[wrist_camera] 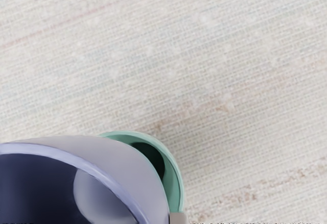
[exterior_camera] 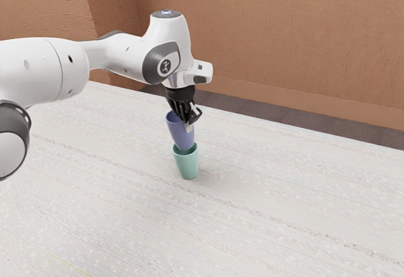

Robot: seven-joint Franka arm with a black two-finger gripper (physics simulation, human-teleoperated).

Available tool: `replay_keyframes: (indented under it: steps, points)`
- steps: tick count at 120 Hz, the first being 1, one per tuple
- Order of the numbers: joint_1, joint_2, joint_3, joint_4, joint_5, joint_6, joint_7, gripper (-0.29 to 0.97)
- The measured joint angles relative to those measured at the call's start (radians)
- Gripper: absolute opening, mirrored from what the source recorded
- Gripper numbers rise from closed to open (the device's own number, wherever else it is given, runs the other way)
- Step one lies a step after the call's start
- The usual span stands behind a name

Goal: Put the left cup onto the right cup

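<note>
A lavender-blue cup [exterior_camera: 180,135] stands tilted with its base inside the mint-green cup [exterior_camera: 187,162], which sits upright on the table. My gripper [exterior_camera: 187,117] is at the lavender cup's rim, on the side toward the exterior view's right, and is shut on that rim. In the wrist view the lavender cup [wrist_camera: 117,168] looms close under my hand. The green cup [wrist_camera: 172,168] shows as a crescent of rim just beyond it, with part of its dark inside still visible.
The pale woven tabletop [exterior_camera: 284,195] spreads wide around the two cups. A brown wall [exterior_camera: 284,31] runs along the table's far side, with a dark strip of floor between them.
</note>
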Motion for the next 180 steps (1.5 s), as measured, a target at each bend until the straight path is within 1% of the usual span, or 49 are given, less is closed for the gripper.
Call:
replay_keyframes:
  steps: [41,45,49,64,73,85,99,129,180]
  points:
    - [0.000,-0.002,0.000,-0.010,0.000,-0.002,0.002,-0.10]
    - [0.000,-0.002,0.000,-0.010,0.000,-0.002,0.002,-0.09]
    - [0.000,-0.002,-0.001,-0.010,0.000,-0.003,0.003,-0.04]
    - [0.000,0.000,-0.001,-0.010,-0.001,-0.005,0.005,0.24]
    - [0.000,0.000,-0.001,-0.010,-0.002,-0.006,0.006,0.37]
    - [0.000,-0.001,-0.001,-0.010,-0.002,-0.007,0.007,0.49]
    - [0.000,-0.003,-0.001,-0.010,-0.002,-0.009,0.009,0.57]
    - [0.000,-0.038,0.000,-0.010,-0.001,-0.023,0.012,0.65]
    - [0.001,-0.128,0.009,-0.010,-0.005,-0.123,0.015,0.67]
